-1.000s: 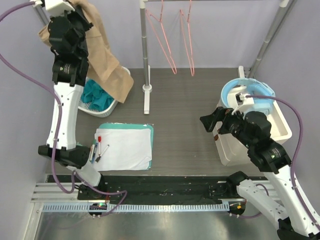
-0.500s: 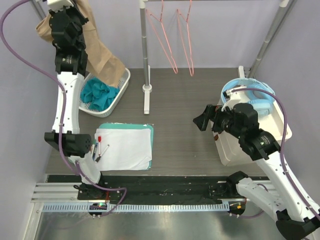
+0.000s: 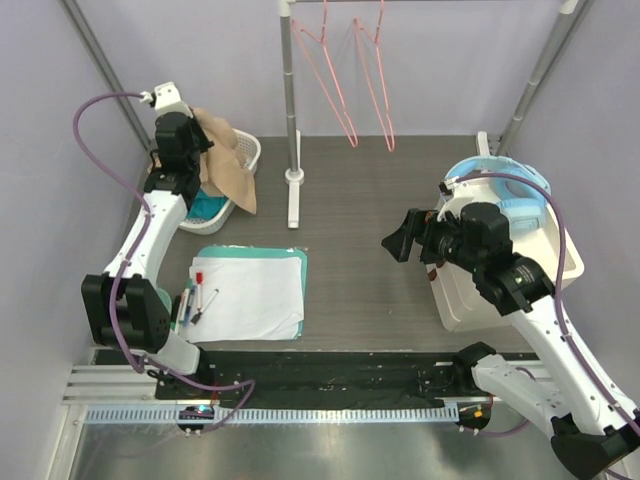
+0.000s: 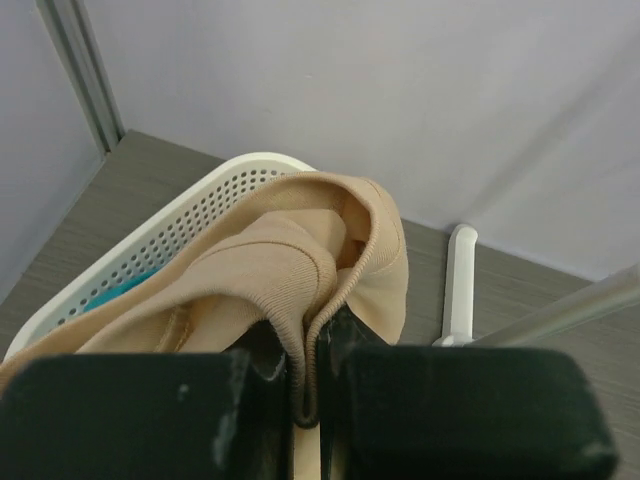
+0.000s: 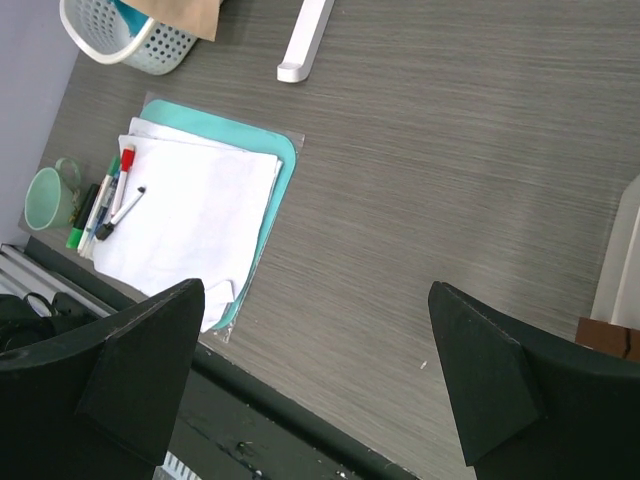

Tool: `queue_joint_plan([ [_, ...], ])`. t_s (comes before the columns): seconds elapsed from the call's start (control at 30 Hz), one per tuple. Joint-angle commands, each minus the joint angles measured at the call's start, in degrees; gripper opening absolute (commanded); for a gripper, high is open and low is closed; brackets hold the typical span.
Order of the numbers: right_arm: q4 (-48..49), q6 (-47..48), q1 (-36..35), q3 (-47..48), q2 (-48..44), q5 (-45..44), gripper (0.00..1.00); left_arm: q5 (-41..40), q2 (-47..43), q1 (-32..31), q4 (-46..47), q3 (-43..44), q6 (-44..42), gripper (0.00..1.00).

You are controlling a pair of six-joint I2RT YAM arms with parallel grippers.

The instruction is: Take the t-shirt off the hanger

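left gripper [image 4: 308,395] pinching tan t-shirt [image 4: 300,260] by ribbed collar, fingers squeezing nearly together on fabric. shirt draping over rim of white basket [image 4: 170,225], upper left of top view, not on pink hangers [image 3: 340,85] dangling from rail at top centre. right gripper [image 5: 315,300] hovering over table [image 3: 360,200], centre right, fingers spread wide, gripping nothing. paper sheet [image 3: 250,295] lying on teal mat [image 3: 302,290], lower left.
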State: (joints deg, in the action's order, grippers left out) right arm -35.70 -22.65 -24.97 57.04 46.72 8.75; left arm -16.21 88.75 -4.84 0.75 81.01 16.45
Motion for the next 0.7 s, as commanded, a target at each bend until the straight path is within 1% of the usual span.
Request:
queue_joint_plan([
  [0.0,1.51,0.16,-0.08,2.29,1.71,2.32,1.00,-2.16,-6.22,0.18,7.86,-4.62,1.39,0.00],
  [0.1,2.30,-0.72,0.01,1.59,1.97,2.76,1.00,-1.37,-5.70,0.18,7.51,-7.00,2.62,0.00],
  [0.4,3.18,-2.04,-0.08,0.80,2.41,2.94,1.00,3.72,-0.69,1.50,4.70,-8.68,9.47,0.00],
  [0.53,3.18,-1.95,-0.08,0.97,2.41,2.32,1.00,5.74,0.90,3.60,4.08,-9.12,13.34,0.00],
  [0.63,3.18,-1.87,-0.08,1.06,2.59,2.23,1.00,8.82,2.83,4.58,3.12,-8.77,16.68,0.00],
  [0.67,3.27,-1.87,-0.08,1.06,2.67,2.15,0.99,9.52,3.53,6.23,1.46,-8.24,17.47,0.00],
])
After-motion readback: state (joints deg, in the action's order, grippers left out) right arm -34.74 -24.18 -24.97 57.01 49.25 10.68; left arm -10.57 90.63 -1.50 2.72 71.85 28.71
